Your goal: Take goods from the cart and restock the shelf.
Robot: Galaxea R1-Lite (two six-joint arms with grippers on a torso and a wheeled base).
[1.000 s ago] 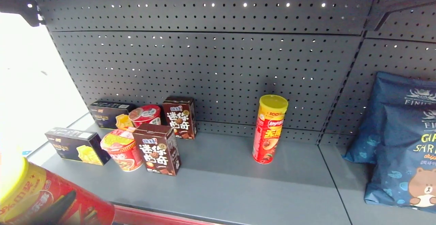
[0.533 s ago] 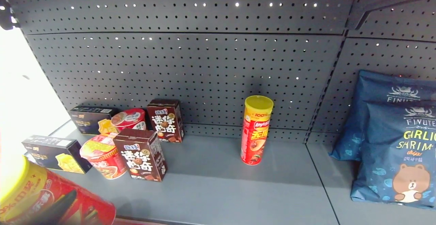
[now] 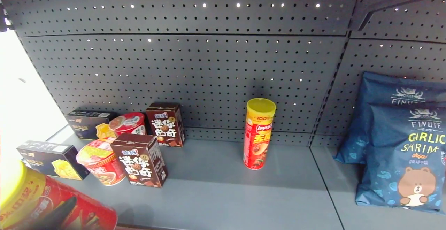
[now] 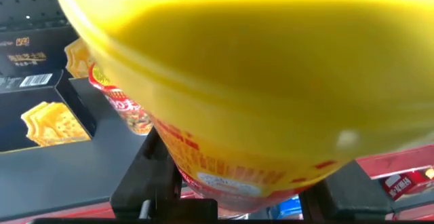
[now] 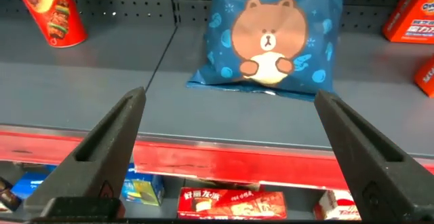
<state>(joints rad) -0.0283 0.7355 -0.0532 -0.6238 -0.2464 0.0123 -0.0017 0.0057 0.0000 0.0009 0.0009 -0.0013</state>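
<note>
**Stand the held crisp canister beside its twin**

Your left gripper point(image 4: 237, 195) is clamped on a red crisp canister with a yellow lid point(image 3: 52, 205). It is held tilted at the near left, just in front of the shelf point(image 3: 223, 195) edge. Lift it clear of the black snack boxes point(image 3: 52, 158), the noodle cups point(image 3: 101, 162) and the brown cookie boxes point(image 3: 141, 160) grouped on the left. They stand close together, and a low sweep would likely topple them.

Carry the canister right, over the bare patch in the middle, and bring it upright before it touches down. The matching canister point(image 3: 258, 134) stands near the back panel, so aim just beside it without touching it; a tall narrow tube tips easily. Let go only once the base sits flat.

The blue snack bags point(image 3: 404, 160) lean at the right end, well apart from your path. Your right gripper point(image 5: 229, 98) hangs spread wide, holding nothing, in front of the shelf lip facing those bags.
</note>
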